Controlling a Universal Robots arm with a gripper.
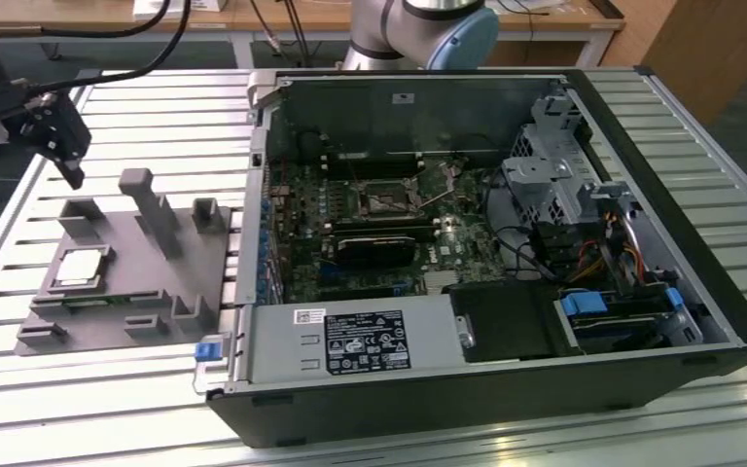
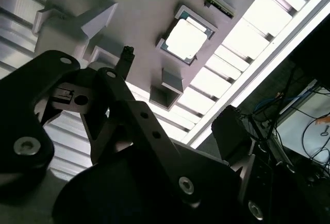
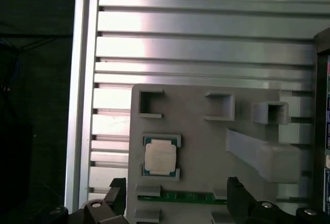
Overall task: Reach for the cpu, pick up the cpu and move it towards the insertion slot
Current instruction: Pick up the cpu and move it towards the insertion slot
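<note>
**Item: cpu** (image 3: pixel 161 157). A small flat square chip with a silvery top and a dark blue-green rim. It lies face up in a shallow seat of the grey fixture plate (image 1: pixel 114 282), which rests on the slatted metal table (image 1: pixel 101 389) at the exterior view's left of the open computer case (image 1: pixel 685 292).
- Seat: low lips of the plate frame two opposite ends of the chip. The other two sides look free.
- Neighbour: a narrow green strip (image 3: pixel 175 197) lies in a groove just beside it.

**Item: gripper** (image 3: pixel 175 187). Black, two fingers, spread wide with nothing between them. It hangs above the fixture plate, clear of the chip and touching nothing. In the first wrist view the chip lies a little ahead of the gap between the fingertips.

**Item: insertion slot** (image 1: pixel 384 197). A square metal-framed socket with a dark centre, on the board inside the case. It is well apart from the chip.

**Status:** reach under way; chip not yet taken.

**Handling (judged):**
- Weight and stiffness: light, rigid and thin.
- Surface: the smooth metal lid is likely slippery, so a flat press from above gives no hold.
- Where to grip: across the two free edges, low on the rim, with the fingers square to the sides.
- Fragility: the underside is probably delicate, so lift level and avoid scraping it on the seat lips.
</note>
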